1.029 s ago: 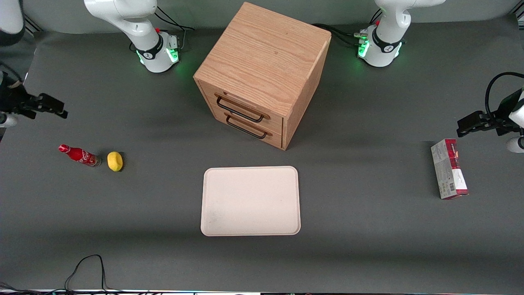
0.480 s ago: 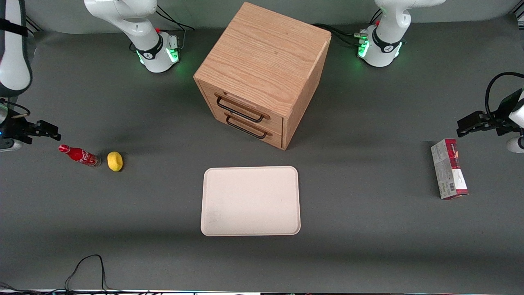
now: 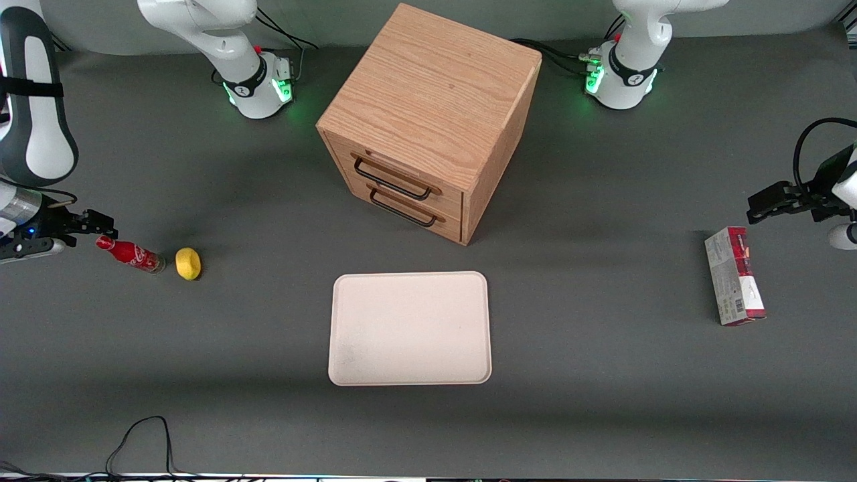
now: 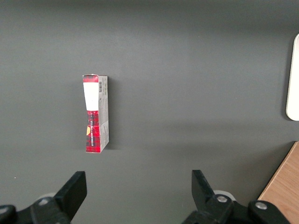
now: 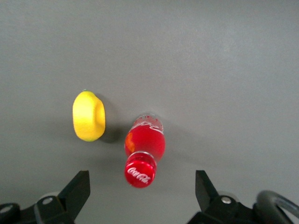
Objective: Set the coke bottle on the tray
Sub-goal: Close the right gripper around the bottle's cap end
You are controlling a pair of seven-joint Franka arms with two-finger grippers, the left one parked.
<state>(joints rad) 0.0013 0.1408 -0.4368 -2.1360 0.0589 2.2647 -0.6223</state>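
The coke bottle (image 3: 130, 254) is small, slim and red with a white script logo, and it stands upright on the grey table toward the working arm's end. In the right wrist view I look down on the coke bottle's (image 5: 142, 156) red cap. My gripper (image 3: 100, 224) hovers just above that cap and is open. In the wrist view the gripper's (image 5: 141, 191) fingers stand wide apart on either side of the cap, touching nothing. The cream-beige tray (image 3: 410, 328) lies flat and bare mid-table, nearer the front camera than the cabinet.
A yellow lemon (image 3: 188, 263) lies close beside the bottle's base, on the tray's side of it. A wooden two-drawer cabinet (image 3: 428, 114) stands mid-table. A red-and-grey carton (image 3: 734, 276) lies toward the parked arm's end. A black cable (image 3: 140, 435) loops at the front edge.
My gripper has come down and moved toward the bottle, from well away from it to right by its cap. Bottle, lemon and tray have not moved.
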